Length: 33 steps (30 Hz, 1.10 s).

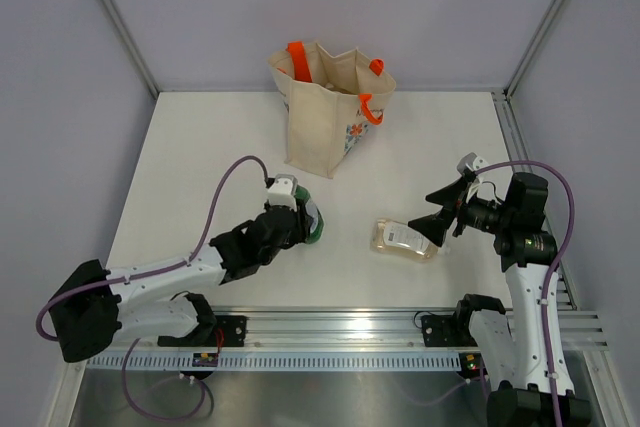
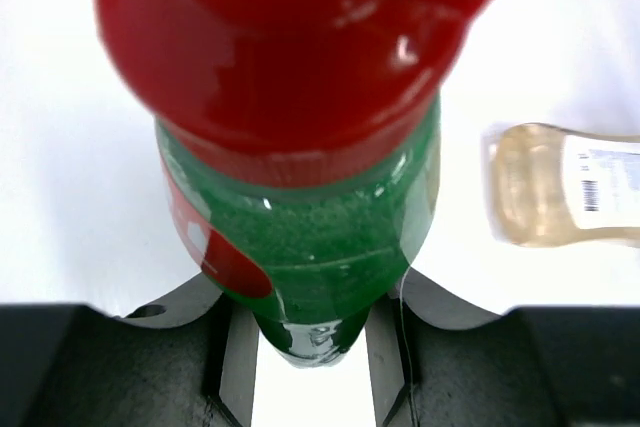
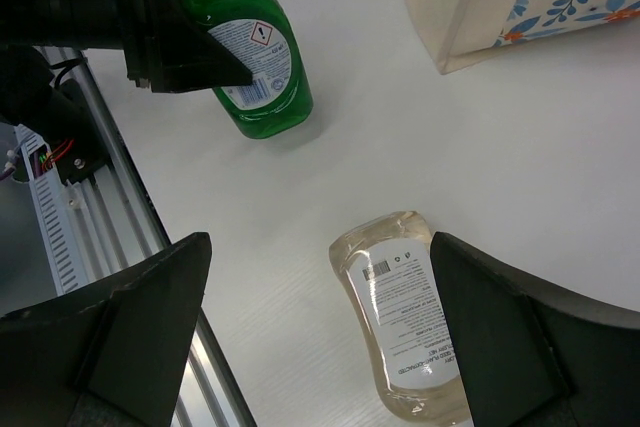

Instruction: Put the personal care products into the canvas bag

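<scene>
Top external view: the white counter [image 1: 200, 147] carries everything, and the beige canvas bag [image 1: 325, 122] with orange handles stands upright at its far side, mouth open. My left hand [image 1: 298, 215] reaches toward the middle and is clamped on the green bottle [image 1: 314, 225]. The left wrist camera shows the bottle pinched low between my jaws, its red cap [image 2: 290, 47] pointing at the lens. The right wrist camera shows its base close to the counter, near the bag's front corner, though I cannot tell whether it touches. My right hand [image 1: 437, 212] hangs spread wide, its fingers [image 3: 130, 317] apart and empty, well above the clear bottle [image 3: 405, 317]. That bottle lies flat on the counter, label up, well short of the bag.
</scene>
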Tool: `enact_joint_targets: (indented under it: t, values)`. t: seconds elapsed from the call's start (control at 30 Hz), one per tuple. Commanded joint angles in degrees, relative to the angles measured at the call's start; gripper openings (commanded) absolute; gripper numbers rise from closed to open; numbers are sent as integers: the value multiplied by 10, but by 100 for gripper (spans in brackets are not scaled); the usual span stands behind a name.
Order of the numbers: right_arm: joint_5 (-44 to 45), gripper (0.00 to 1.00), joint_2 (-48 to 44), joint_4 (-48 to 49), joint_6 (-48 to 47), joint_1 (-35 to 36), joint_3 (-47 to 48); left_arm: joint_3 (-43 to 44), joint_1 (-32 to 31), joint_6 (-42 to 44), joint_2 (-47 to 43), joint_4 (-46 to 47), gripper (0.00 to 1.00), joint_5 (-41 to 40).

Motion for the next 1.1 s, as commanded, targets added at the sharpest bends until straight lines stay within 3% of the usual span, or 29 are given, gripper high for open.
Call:
enact_joint_targets:
  t: [0.0, 0.13, 0.4, 0.7, 0.83, 1.07]
  values:
    - [-21, 100, 0, 17, 5, -5, -1, 29, 32, 40, -38, 141, 0, 98]
    - [-31, 99, -1, 8, -7, -6, 1, 93, 66, 48, -34, 107, 0, 194]
    - [-33, 99, 6, 5, -11, -6, 3, 343, 154, 33, 36, 36, 0, 277]
    - [-41, 99, 8, -2, -10, -5, 5, 605, 271, -66, 278, 67, 0, 315]
    - [-49, 99, 6, 1, -6, -6, 4, 767, 294, -90, 401, 61, 0, 312]
    - [-55, 100, 15, -4, -7, -6, 7, 936, 315, -106, 575, 81, 0, 321]
